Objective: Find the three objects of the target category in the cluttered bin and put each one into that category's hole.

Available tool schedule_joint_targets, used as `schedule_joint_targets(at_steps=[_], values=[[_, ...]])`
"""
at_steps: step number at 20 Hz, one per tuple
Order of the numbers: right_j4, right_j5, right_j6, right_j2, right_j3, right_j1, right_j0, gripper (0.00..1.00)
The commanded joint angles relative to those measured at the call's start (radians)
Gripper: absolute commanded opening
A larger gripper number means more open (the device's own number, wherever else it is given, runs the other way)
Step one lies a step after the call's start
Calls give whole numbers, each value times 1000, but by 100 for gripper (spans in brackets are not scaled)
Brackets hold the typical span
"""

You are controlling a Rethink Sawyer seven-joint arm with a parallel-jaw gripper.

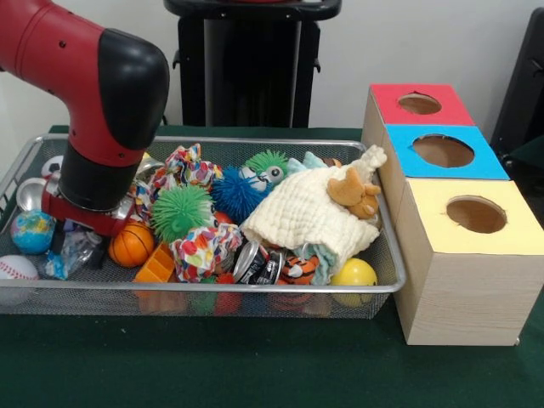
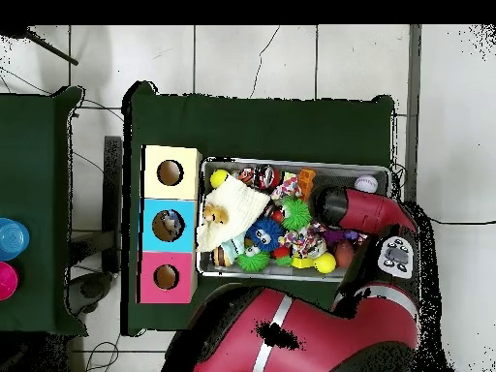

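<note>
The wire mesh bin [image 1: 212, 287] lies on the green table, full of toys; it also shows in the overhead view [image 2: 291, 163]. My arm reaches down into its left end in the front view. The gripper [image 1: 78, 228] sits low among the clutter, mostly hidden under the wrist. A crinkly see-through plastic bottle [image 1: 78, 251] lies right below it; I cannot tell whether it is held. The blue-topped hole [image 1: 443, 150] is the middle one on the wooden box right of the bin, and it also shows in the overhead view [image 2: 168, 225]. Other bottles are hidden.
The bin holds a cream cloth [image 1: 310, 212] with a brown plush toy, a green spiky ball [image 1: 180, 211], an orange basketball [image 1: 132, 245], a silver can [image 1: 259, 262], a globe ball [image 1: 32, 231] and a baseball [image 1: 15, 272]. Red-topped [image 1: 419, 104] and yellow-topped [image 1: 476, 214] holes flank the blue one.
</note>
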Motion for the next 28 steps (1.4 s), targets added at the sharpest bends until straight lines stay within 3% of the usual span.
schedule_joint_targets(at_steps=[1,3,7,14,15,28], values=[[37,134,175,52,143,25,-20,100],[42,117,176,57,153,22,-24,100],[35,-9,194,68,177,23,-31,100],[12,-50,173,50,157,38,-21,100],[18,-62,179,51,163,37,-24,0],[27,17,143,52,139,21,-20,0]])
